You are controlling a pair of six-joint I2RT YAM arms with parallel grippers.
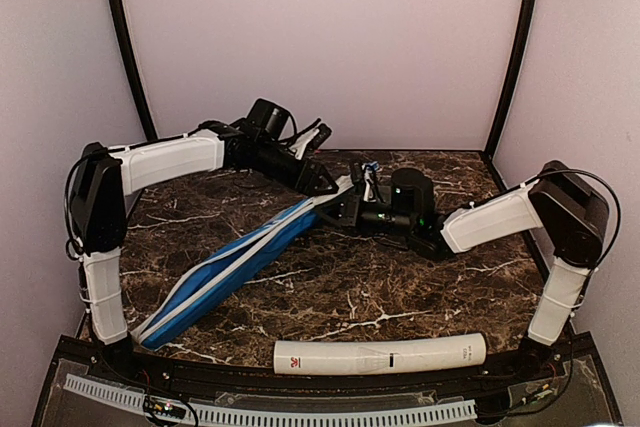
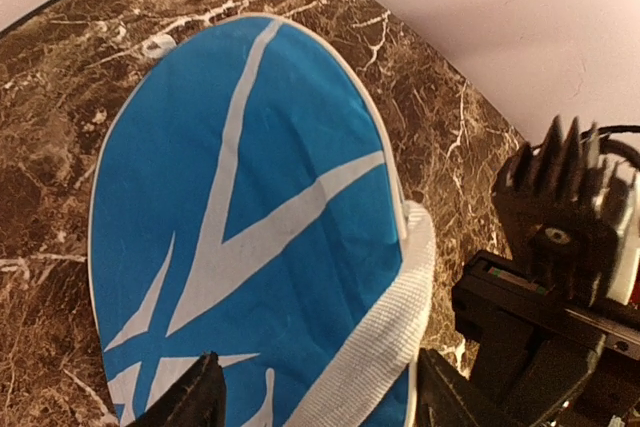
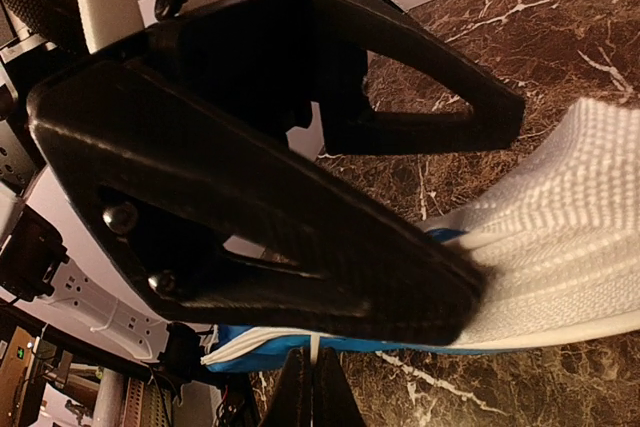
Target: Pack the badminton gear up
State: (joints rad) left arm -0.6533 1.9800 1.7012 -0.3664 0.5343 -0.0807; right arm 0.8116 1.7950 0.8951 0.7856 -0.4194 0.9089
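The blue racket-shaped bag (image 1: 235, 265) with white trim is held up diagonally over the table, its wide end at the middle. My left gripper (image 1: 325, 185) is open over that end; in the left wrist view its jaws (image 2: 318, 402) straddle the bag (image 2: 240, 207) and its white webbing strap (image 2: 385, 337). My right gripper (image 1: 352, 205) is at the bag's edge, shut (image 3: 315, 387) on a thin white zip tab hanging from the blue edge (image 3: 270, 342). The long white tube (image 1: 380, 355) lies near the front edge. Rackets and shuttlecocks are out of view.
The table is dark marble (image 1: 400, 287) with pale walls on three sides. The two grippers are close together; the left gripper's black fingers (image 3: 270, 207) fill the right wrist view, and the right arm's black body (image 2: 560, 287) stands beside the bag.
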